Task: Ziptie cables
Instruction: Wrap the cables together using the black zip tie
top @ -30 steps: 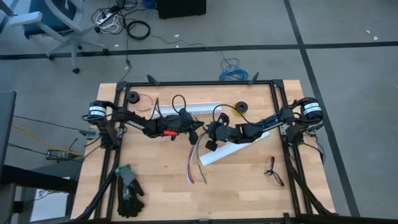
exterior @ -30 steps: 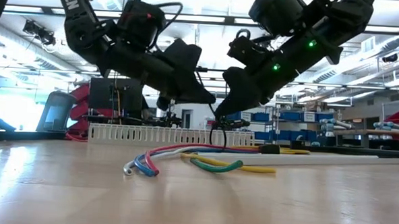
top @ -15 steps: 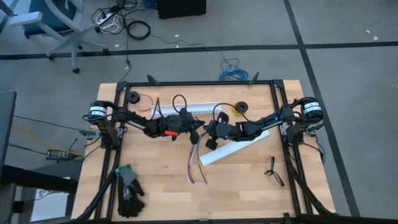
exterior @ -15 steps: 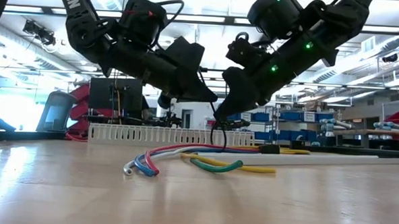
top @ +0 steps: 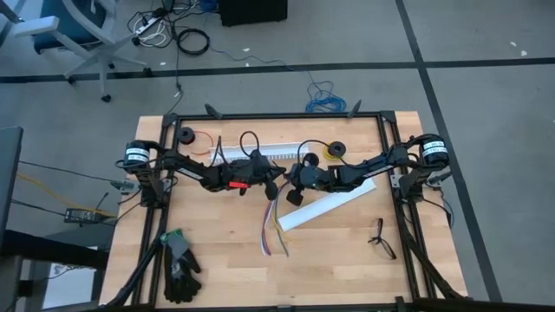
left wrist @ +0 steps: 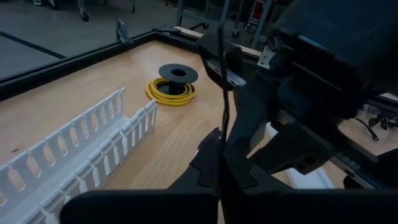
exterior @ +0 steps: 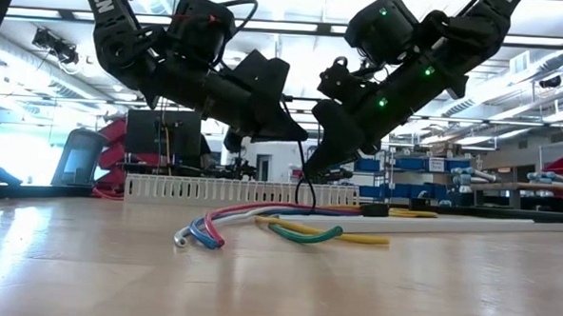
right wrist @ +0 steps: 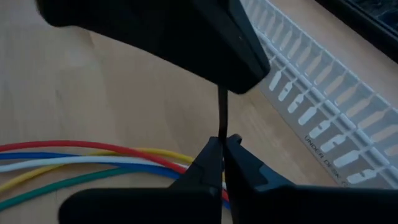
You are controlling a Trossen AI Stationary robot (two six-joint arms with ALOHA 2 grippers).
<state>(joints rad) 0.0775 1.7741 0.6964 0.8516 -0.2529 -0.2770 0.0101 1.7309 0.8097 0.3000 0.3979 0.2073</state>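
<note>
The cables (top: 274,232) lie loose on the wooden table, a bundle of red, blue, white, yellow and green wires (exterior: 260,224). Above their far end both grippers meet at mid-table. My left gripper (top: 274,188) and my right gripper (top: 292,193) are each shut on the ziptie (exterior: 303,176), a thin black strip. In the low view the strip hangs from between them, and its lower end curls just above the table. The right wrist view shows a short stretch of the ziptie (right wrist: 221,112) running from my right fingers to the left gripper. My left gripper pinches the ziptie (left wrist: 223,134) between its two fingertips, coming slanting down from the table's left. The strip runs on from the fingers and bends into a loop (left wrist: 214,37) farther along. It is lifted clear of the table. My right gripper pinches the ziptie (right wrist: 221,138) between its two fingertips, only at their free ends, coming slanting down from the table's right. It holds a short way from the left gripper's hold. The strip stands straight between the two grippers, above the cables.
A white slotted channel (top: 279,151) lies behind the grippers and a plain flat white strip lies slantwise under the right arm. A yellow wire spool (top: 334,151) and a second spool (top: 186,135) stand at the back. A black glove (top: 180,264) lies front left, a small black forked object (top: 380,238) front right.
My right gripper has moved a little toward the table's left, close up to the left gripper, and its fingers have shut on the ziptie. The left gripper and the cables have kept still.
</note>
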